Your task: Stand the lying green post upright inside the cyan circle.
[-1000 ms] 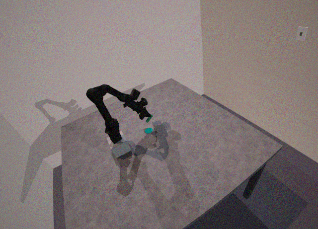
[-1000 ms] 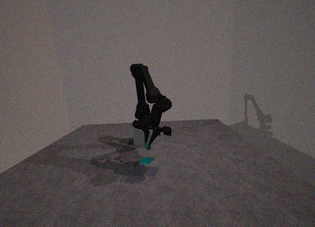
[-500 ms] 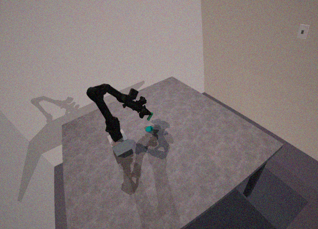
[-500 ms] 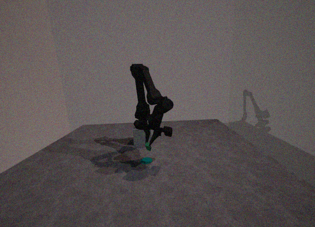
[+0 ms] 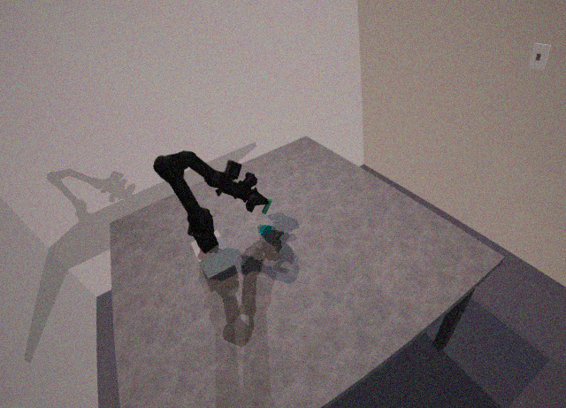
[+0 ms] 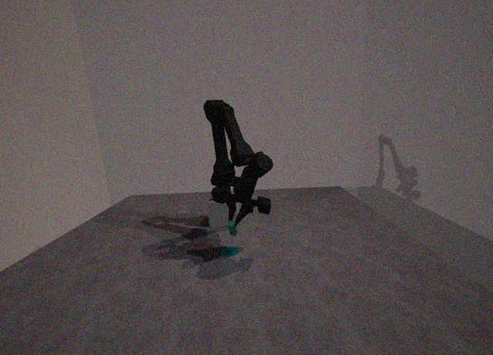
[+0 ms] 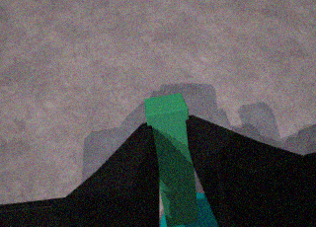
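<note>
The green post (image 5: 266,206) (image 6: 232,228) (image 7: 173,138) is held in the air, fairly steep but a little tilted in the top view. My gripper (image 5: 268,204) (image 6: 232,224) (image 7: 168,129) is shut on the post near its upper end. The cyan circle (image 5: 264,230) (image 6: 229,251) (image 7: 206,214) lies flat on the table below the post, with a gap between them. Part of the circle is in the arm's shadow. In the wrist view the post and a finger hide much of the circle.
The arm's grey base block (image 5: 221,263) stands on the table (image 5: 365,275) (image 6: 318,303), to the left of the circle in the top view. Dark arm shadows fall across the table around the circle. Walls stand behind the table.
</note>
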`<state>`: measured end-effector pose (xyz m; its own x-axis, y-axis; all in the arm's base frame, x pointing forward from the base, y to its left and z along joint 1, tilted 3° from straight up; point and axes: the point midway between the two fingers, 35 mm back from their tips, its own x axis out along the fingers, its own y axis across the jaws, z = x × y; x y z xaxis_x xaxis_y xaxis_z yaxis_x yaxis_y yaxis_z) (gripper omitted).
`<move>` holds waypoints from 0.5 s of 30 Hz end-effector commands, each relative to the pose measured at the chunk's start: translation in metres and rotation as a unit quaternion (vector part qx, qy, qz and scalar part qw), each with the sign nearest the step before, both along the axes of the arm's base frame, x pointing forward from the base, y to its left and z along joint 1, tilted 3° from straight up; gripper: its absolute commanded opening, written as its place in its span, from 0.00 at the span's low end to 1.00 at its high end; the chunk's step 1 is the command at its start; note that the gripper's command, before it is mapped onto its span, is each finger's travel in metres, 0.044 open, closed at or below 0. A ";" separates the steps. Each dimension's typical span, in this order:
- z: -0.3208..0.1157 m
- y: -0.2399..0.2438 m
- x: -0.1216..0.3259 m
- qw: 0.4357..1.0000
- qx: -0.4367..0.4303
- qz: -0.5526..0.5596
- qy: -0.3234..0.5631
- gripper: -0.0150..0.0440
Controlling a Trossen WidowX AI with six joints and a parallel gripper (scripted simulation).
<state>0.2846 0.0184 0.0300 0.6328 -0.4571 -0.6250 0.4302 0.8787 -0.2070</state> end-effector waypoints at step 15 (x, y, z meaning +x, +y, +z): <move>0.003 0.002 -0.009 0.998 -0.022 0.001 -0.054 0.29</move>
